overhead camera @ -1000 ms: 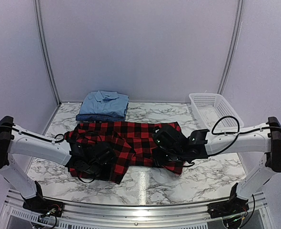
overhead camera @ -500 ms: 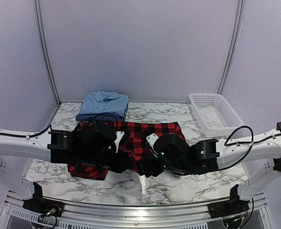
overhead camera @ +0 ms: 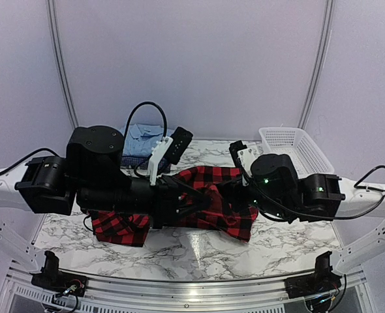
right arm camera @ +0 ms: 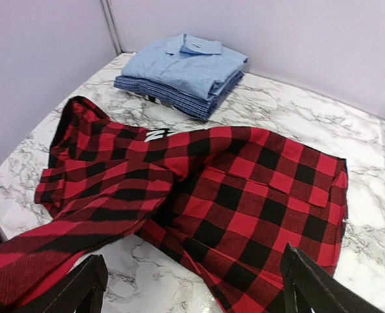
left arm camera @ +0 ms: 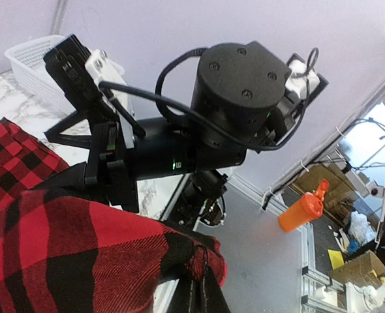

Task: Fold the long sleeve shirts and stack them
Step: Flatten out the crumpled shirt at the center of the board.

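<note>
Where the work lies: white-and-grey marbled counter [overhead camera: 297, 241], with shirts on its middle and far-left part.
Plaid shirt: red-and-black buffalo-plaid long sleeve shirt [right arm camera: 245, 189], mostly flat at mid-counter. Its long axis runs left to right across the counter. A band at its near-left rises off the surface toward the left arm.
Folded stack: light blue collared shirt [right arm camera: 186, 62] lying on a dark blue checked shirt [right arm camera: 163, 91] in the far-left corner, just behind the plaid shirt. Cannot tell whether they touch.
Left hand [left arm camera: 199, 293]: pinched tight on a bunched plaid edge, held up clear of the counter.
Right hand [right arm camera: 192, 274]: fingers spread wide with nothing between them, hovering over the near side. The shirt body lies ahead of it and below.
Deciding relation: the fold likely runs across the long axis. The free right-side hem is nearer the right hand, and the stack is nearer the left arm.
</note>
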Motion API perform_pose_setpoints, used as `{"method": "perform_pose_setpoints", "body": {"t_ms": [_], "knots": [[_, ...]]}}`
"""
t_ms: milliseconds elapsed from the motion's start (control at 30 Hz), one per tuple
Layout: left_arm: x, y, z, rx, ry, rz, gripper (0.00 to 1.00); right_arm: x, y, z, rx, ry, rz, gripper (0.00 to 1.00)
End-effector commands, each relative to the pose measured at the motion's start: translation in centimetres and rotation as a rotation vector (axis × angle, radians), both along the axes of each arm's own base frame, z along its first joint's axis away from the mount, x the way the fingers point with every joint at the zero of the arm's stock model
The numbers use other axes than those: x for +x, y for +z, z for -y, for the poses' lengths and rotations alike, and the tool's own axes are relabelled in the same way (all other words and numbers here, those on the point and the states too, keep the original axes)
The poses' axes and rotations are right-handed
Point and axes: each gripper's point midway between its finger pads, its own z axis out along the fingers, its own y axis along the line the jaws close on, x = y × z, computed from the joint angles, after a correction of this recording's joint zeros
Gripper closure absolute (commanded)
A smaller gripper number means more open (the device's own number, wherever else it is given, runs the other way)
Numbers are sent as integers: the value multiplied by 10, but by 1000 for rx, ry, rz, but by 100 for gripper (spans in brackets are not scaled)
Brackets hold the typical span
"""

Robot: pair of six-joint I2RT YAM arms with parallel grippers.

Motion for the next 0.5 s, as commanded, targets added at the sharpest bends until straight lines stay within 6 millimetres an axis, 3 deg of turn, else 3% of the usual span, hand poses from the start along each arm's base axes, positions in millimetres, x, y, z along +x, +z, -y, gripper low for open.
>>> {"method": "perform_pose_setpoints", "body": {"t_ms": [0, 133, 200, 333, 467], "knots": [[44, 13, -29, -16, 215, 75, 100, 22, -23, 13, -79, -97, -55, 12], [116, 4, -80, 51, 472, 63, 100, 46, -51, 21, -88, -133, -123, 12], [154, 11, -106, 71, 551, 93, 100, 57, -61, 21, -84, -126, -138, 12], [232, 47, -144, 92, 692, 220, 100, 85, -77, 22, -98, -142, -165, 12], [326, 90, -169, 20, 772, 284, 100, 115, -95, 26, -121, -161, -185, 12]]}}
